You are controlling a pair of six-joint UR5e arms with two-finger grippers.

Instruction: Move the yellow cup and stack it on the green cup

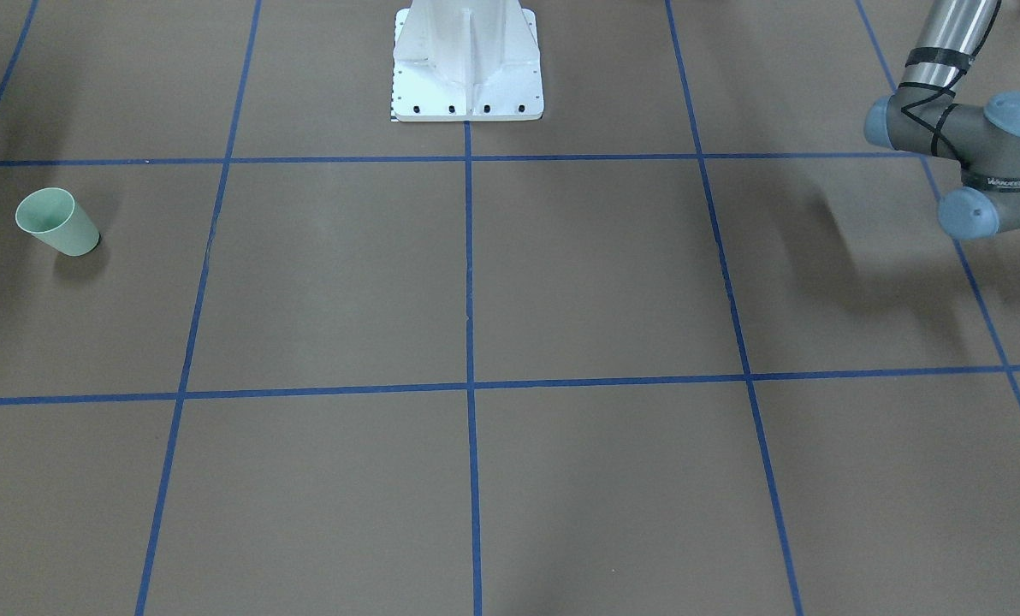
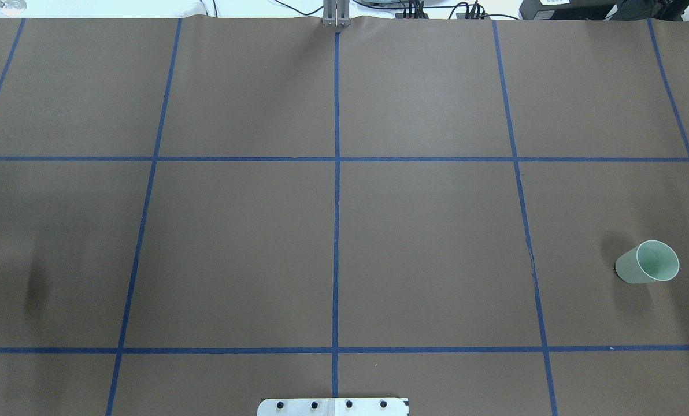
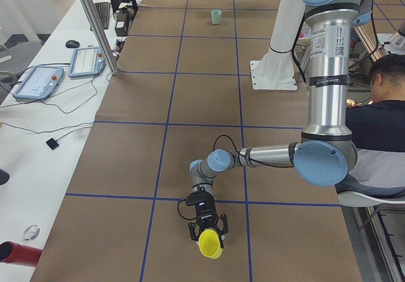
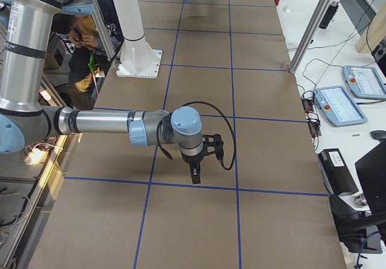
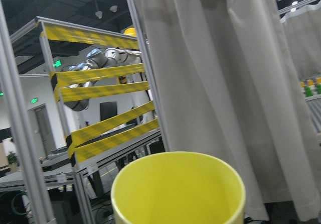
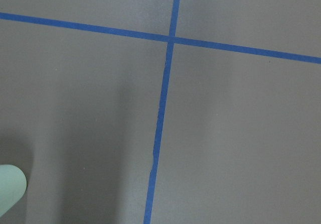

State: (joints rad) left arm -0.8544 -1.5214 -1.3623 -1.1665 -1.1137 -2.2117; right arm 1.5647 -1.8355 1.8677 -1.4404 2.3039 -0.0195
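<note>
The yellow cup (image 3: 210, 244) is at the tip of my left gripper (image 3: 205, 230) near the table's left end, roughly upright low over the table. It fills the bottom of the left wrist view (image 5: 178, 191), where no fingers show, but the gripper is shut on it. The green cup (image 2: 648, 263) stands upright and alone at the table's right side; it also shows in the front view (image 1: 55, 222) and the left side view (image 3: 216, 16). My right gripper (image 4: 194, 174) points down above the table; it is open. A sliver of the green cup (image 6: 10, 190) shows at its wrist view's lower left.
Brown table cover with a blue tape grid (image 2: 336, 159). The white robot base plate (image 1: 467, 64) stands at the robot's side of the table. The left arm's elbow (image 1: 972, 137) hangs over the left end. A seated person (image 3: 380, 136) and tablets (image 3: 88, 61) are beside the table.
</note>
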